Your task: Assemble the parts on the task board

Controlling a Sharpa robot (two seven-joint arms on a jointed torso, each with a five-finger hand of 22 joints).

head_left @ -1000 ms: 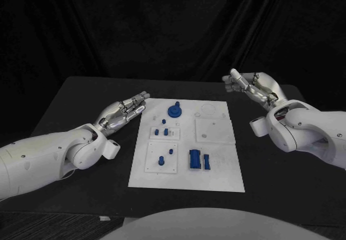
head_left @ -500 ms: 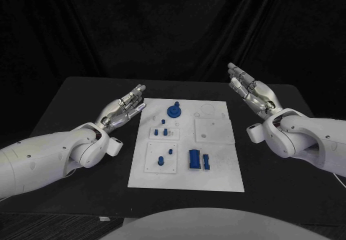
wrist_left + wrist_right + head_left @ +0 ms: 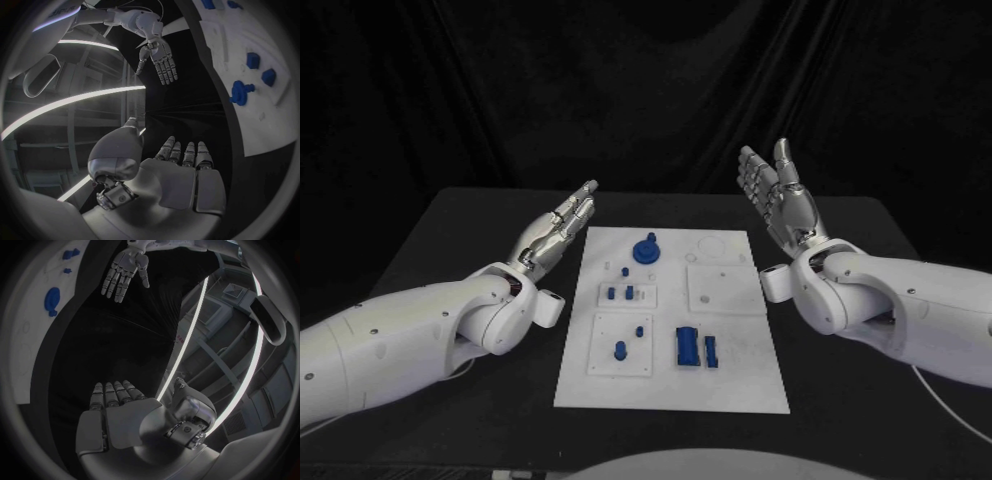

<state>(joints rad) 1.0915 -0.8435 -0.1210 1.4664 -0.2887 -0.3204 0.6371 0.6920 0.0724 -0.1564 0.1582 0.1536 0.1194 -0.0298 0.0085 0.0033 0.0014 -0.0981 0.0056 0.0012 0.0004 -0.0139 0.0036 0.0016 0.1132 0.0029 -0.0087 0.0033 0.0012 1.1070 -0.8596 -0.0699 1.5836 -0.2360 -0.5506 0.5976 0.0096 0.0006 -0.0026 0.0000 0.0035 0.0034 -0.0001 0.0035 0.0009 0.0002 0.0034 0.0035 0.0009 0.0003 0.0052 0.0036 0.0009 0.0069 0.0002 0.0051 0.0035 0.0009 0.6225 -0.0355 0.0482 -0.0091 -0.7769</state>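
The white task board (image 3: 733, 385) is seen mid-table, blue parts (image 3: 694, 345) set on it. Beside its far left edge the left hand (image 3: 560, 228) is held flat, empty; beside its far right corner the right hand (image 3: 776, 195) is raised, fingers spread, empty.

Robot lab — black-draped backdrop (image 3: 646, 90), black table (image 3: 444, 230), ceiling light strips (image 3: 187, 335)

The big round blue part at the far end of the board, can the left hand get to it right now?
Probably yes. The left hand is open beside the board, holding nothing, and nothing lies between it and the round part. The right hand is raised clear.
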